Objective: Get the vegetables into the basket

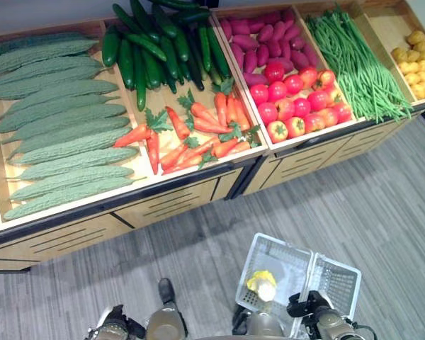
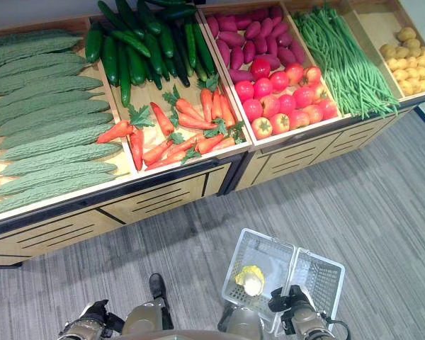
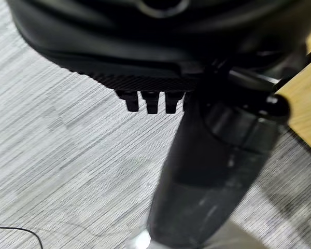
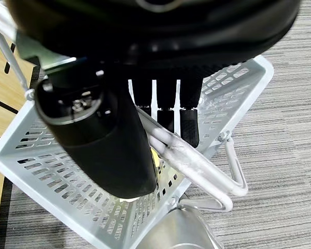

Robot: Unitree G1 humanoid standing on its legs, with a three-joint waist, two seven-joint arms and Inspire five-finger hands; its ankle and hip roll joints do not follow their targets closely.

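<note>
Right hand (image 4: 160,111) grips the basket (image 4: 57,181) handle; left hand (image 3: 150,98), fingers spread empty, hangs nearer the carrots (image 1: 191,134), well ahead.

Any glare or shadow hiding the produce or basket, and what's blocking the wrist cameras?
Left eye view: even light, only small highlights on the tomatoes. Right wrist view: the right hand, curled round the basket handle, covers much of the basket's inside. Left wrist view: the left hand blocks much of the evenly lit floor.
</note>
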